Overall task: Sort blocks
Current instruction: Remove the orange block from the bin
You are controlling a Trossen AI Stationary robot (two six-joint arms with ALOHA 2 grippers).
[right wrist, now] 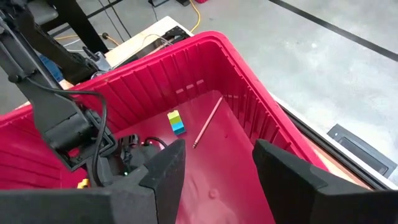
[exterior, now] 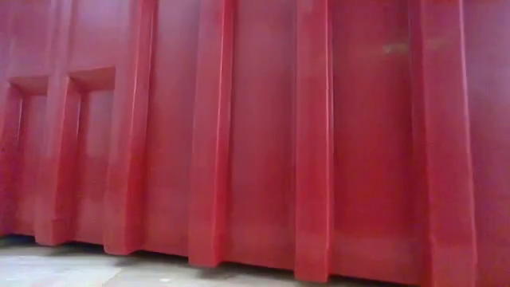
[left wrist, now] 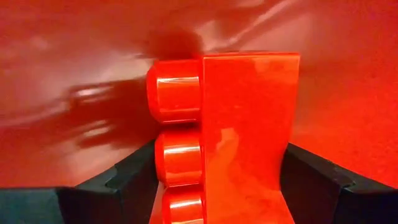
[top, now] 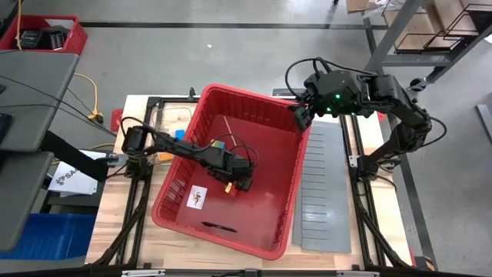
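Note:
My left gripper (top: 243, 181) reaches down into the large red bin (top: 223, 91) and is shut on a red block (left wrist: 249, 124), whose round studs (left wrist: 177, 90) face one finger. In the high view the gripper hides part of this block. A small stack of yellow, green and blue blocks (top: 218, 144) (right wrist: 176, 121) stands on the bin's floor toward its far side. My right gripper (right wrist: 214, 180) (top: 301, 117) hangs open above the bin's far right corner, with nothing between its fingers. My left gripper pinches the red block between its two fingers, coming from above and pointing down. One finger (left wrist: 134, 171) lies against the studded side (left wrist: 177, 155), the other (left wrist: 314, 177) against the flat opposite side (left wrist: 277, 155). Whether the block is clear of the bin's floor I cannot tell.
A thin stick (right wrist: 208, 121), a white label (top: 197, 197) and a dark flat item (top: 219, 226) lie on the bin's floor. A grey slotted sheet (top: 323, 192) lies on the table right of the bin. The bin's wall (exterior: 255, 143) fills the low view.

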